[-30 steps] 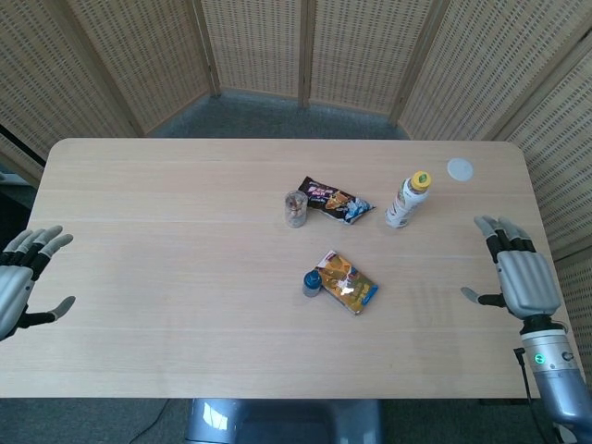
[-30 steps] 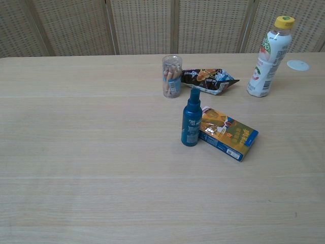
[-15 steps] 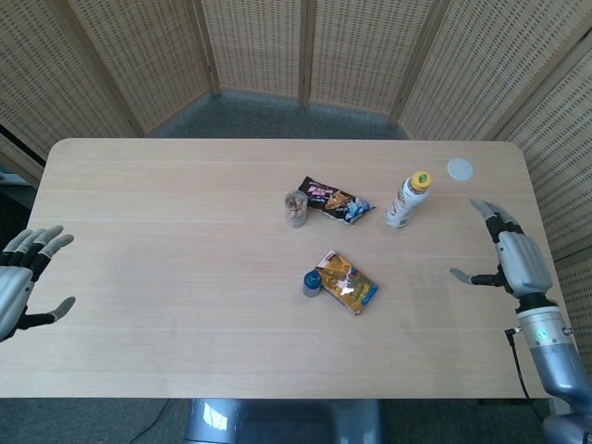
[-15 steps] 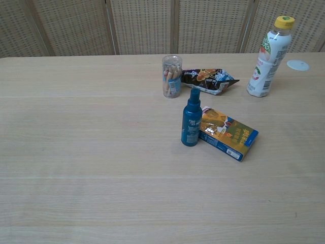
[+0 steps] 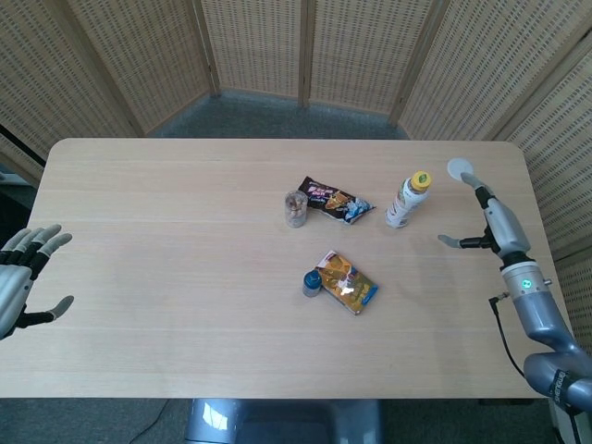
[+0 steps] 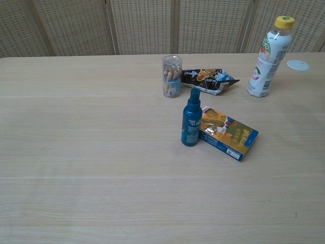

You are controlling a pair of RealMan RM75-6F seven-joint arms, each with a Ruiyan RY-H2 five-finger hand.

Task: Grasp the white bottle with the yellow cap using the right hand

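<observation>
Clutter sits left of our target: a clear jar (image 6: 172, 76), a snack bag (image 6: 208, 80), a blue spray bottle (image 6: 191, 118) touching a yellow box (image 6: 229, 133). Nothing lies between our right hand (image 5: 486, 217), fingers spread and empty, and the white bottle (image 6: 267, 58), upright with its yellow cap, near the table's (image 5: 166, 268) far right edge beside a white disc (image 5: 460, 168). Our left hand (image 5: 23, 277) hangs open.

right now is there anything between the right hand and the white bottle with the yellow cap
Nothing visible stands in the way. In the head view the right hand is open, apart from the white bottle, with only bare table between them. The small white disc lies off to the far side, and the snack bag lies on the bottle's other side.
</observation>
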